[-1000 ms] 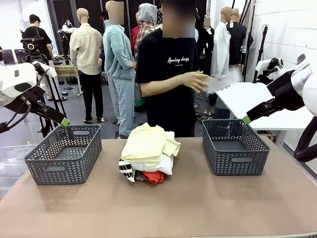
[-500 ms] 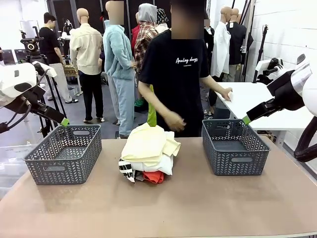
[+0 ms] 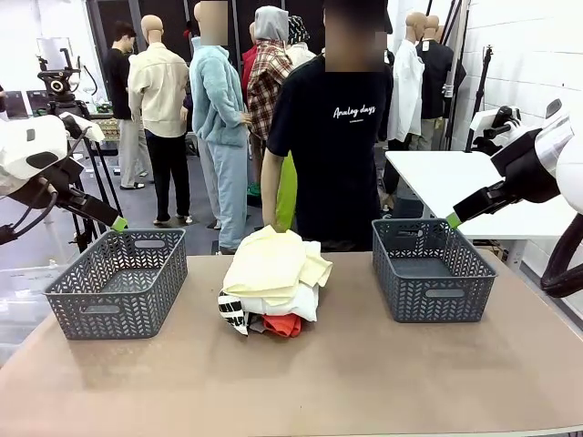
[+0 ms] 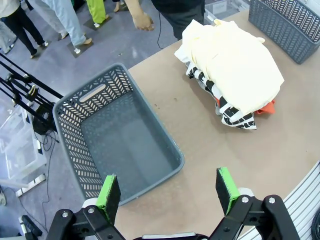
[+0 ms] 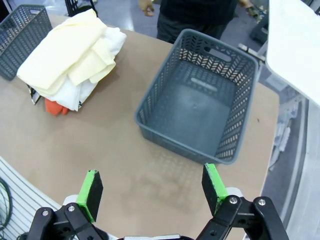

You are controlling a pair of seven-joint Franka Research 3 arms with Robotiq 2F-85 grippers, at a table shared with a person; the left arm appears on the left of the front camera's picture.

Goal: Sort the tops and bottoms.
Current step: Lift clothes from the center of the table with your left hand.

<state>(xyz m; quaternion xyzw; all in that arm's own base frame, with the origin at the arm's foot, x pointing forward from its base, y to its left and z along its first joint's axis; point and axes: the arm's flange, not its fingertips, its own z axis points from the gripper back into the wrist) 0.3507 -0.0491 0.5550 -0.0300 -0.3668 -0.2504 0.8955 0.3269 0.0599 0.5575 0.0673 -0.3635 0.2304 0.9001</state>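
The tops and bottoms lie in one heap at the table's middle: a pale yellow garment on top, white cloth under it, a black-and-white patterned piece and an orange-red piece poking out below. My left gripper hovers open above the left basket, its jaws wide and empty. Above the right basket, my right gripper hangs open too, with nothing between its fingers.
Both grey baskets are empty, left one, right one. A person in a black T-shirt stands at the far edge behind the heap, one hand hanging low. A white table stands at the back right.
The person has turned to face the table and dropped both arms, drawing the hand back from the white table. Neither arm has moved.
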